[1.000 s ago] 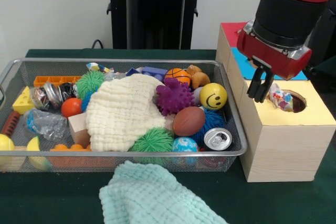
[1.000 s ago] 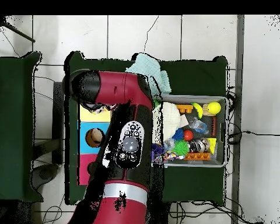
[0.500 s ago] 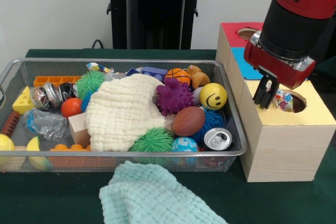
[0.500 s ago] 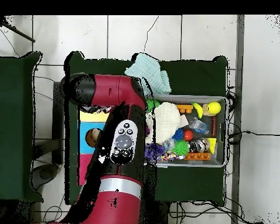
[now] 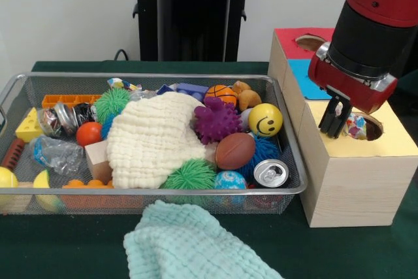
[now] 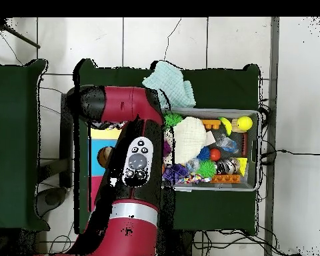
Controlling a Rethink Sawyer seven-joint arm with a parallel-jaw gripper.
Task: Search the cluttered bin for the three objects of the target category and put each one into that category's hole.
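I see the wire bin (image 5: pixel 13 89) at left on the green worktop (image 5: pixel 65 246), packed: cheese wedge (image 5: pixel 29 125), orange ball (image 5: pixel 88 132), cream cloth (image 5: pixel 153 138) heaped mid-bin. Right of it a purple spiky ball (image 5: pixel 216 121), brown football (image 5: pixel 235 151), yellow smiley ball (image 5: pixel 265 119), can (image 5: pixel 270 173) in the near right corner. A mint cloth (image 5: pixel 196 243) lies on the worktop in front of the bin. Further right, the wooden box (image 5: pixel 353 181). My hand (image 5: pixel 334 117) hangs over the yellow panel, fingers pressed together, empty. A crinkled wrapper (image 5: pixel 356 126) sits in the yellow hole (image 5: pixel 372 129), just beside the fingertips.
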